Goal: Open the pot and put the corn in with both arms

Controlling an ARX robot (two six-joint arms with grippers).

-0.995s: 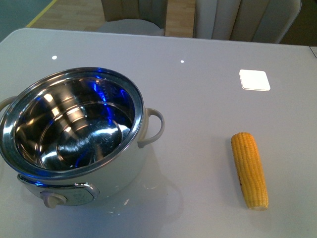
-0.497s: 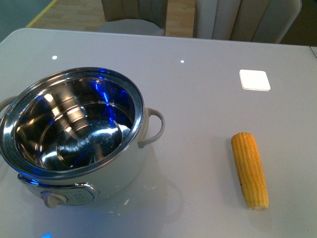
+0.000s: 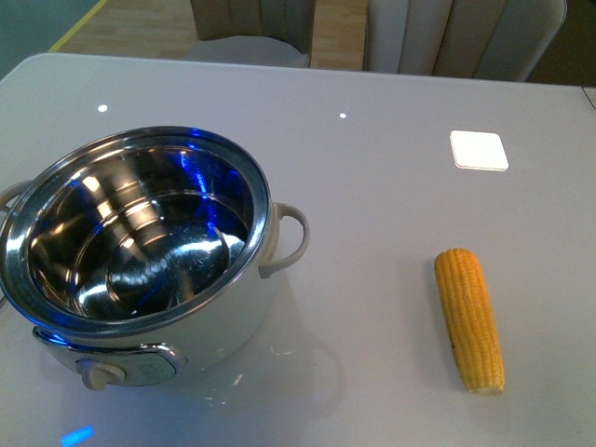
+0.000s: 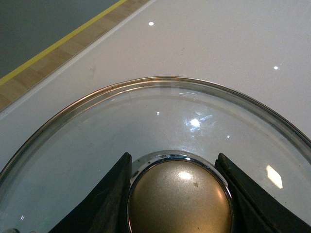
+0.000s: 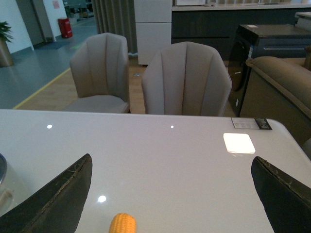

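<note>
The pot (image 3: 140,270) stands open at the table's front left, its steel interior empty, with a knob panel in front and a pale loop handle on its right. The yellow corn cob (image 3: 470,318) lies on the table at the front right, well apart from the pot. Neither arm shows in the front view. In the left wrist view my left gripper (image 4: 179,194) is shut on the brass knob of the glass pot lid (image 4: 160,114), which it holds over the table. In the right wrist view my right gripper (image 5: 172,194) is open and empty, with the corn's tip (image 5: 122,224) between its fingers.
A bright white square reflection (image 3: 479,150) lies on the table's far right. Grey chairs (image 5: 185,80) stand beyond the far table edge. A wood floor strip with a yellow line (image 4: 58,43) runs past the table's left edge.
The pot and the corn have not moved. A small blue reflection has appeared and grown on the table at the front left edge.
</note>
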